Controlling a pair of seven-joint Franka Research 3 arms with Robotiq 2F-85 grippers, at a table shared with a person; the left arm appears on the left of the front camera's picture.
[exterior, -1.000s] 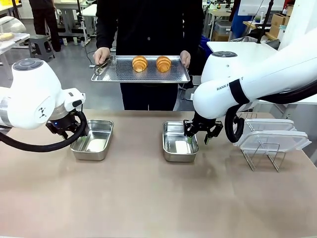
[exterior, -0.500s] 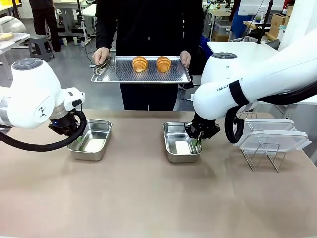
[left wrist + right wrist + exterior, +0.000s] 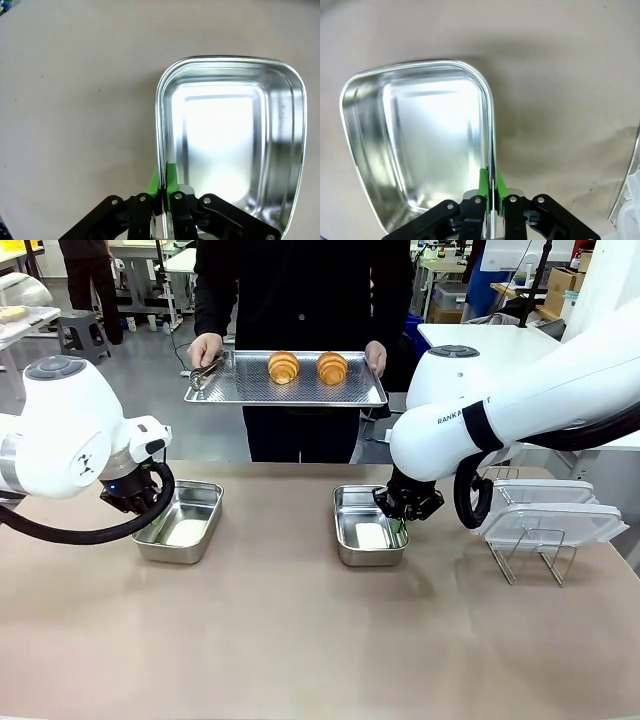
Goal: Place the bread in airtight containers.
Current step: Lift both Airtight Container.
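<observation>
right jaws: a second ago they hang open next to the right container (image 3: 370, 530). Now they're pinched shut on its side wall, the one facing the wire rack (image 3: 530, 555), with a green pad (image 3: 482, 180) on each side of the rim.
left jaws: same story as before, clamped on the outer wall of the left container (image 3: 180, 525), pads (image 3: 171, 175) straddling the rim.
containers: both have scooted outward a touch, left one further left and right one further right. So the gap between them is wider. Both are empty and flat on the bench (image 3: 300, 640).
bread: the two croissants (image 3: 283, 366) (image 3: 332, 367) haven't gone anywhere. They're side by side on the perforated tray (image 3: 240, 388) the person holds up past the far edge.
lids: the clear lids (image 3: 555, 515) are parked on the rack.
what it means: looks like the arms are just lining the tubs up and holding them steady. No bread is in yet, so the actual task has barely started.
</observation>
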